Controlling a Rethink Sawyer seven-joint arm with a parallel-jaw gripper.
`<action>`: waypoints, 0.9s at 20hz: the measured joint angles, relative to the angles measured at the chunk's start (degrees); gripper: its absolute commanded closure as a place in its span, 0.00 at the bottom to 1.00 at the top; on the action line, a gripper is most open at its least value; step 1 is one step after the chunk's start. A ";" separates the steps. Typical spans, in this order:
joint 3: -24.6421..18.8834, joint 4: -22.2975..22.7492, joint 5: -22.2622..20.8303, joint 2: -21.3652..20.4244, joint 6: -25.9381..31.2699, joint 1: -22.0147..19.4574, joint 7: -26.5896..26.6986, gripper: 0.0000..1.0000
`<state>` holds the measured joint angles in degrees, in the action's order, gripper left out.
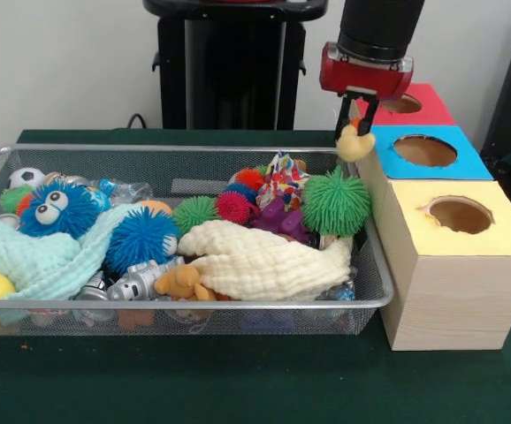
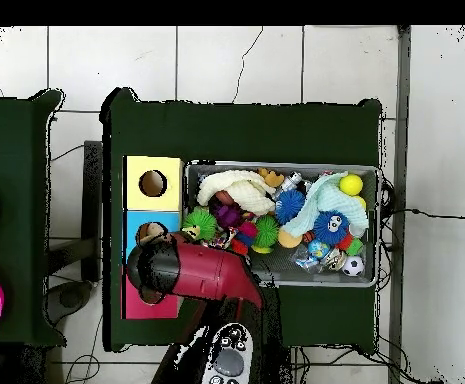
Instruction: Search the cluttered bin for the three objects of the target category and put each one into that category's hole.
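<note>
My gripper (image 1: 354, 126) hangs just past the right end of the wire mesh bin (image 1: 194, 304), beside the blue-topped box. It is shut on a pale cream-yellow plush toy (image 1: 354, 145) and holds it in the air. The red-topped box's round hole (image 1: 403, 103) lies behind and to the right of the gripper, partly hidden by it. A tan-orange plush (image 1: 183, 283) lies at the bin's front between a silver toy robot and a cream cloth; it also shows in the overhead view (image 2: 271, 178). I see no striped plush. In the overhead view the arm (image 2: 191, 270) covers most of the red box (image 2: 136, 303).
A blue-topped box (image 1: 425, 150) and a yellow-topped box (image 1: 459, 215) stand in a row in front of the red one. The bin holds green (image 1: 336, 201) and blue (image 1: 141, 238) puffer balls, silver toy robots (image 1: 136, 284), a cream cloth (image 1: 264, 261) and a mint cloth (image 1: 43, 261).
</note>
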<state>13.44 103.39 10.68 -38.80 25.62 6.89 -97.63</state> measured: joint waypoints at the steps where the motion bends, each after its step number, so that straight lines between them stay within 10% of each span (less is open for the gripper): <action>1: 0.00 -0.40 -0.01 -0.31 0.27 -0.08 0.00 1.00; 18: 0.69 -1.55 1.96 -7.10 9.58 2.30 -0.03 1.00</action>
<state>14.13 101.84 12.64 -45.90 35.20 9.18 -97.66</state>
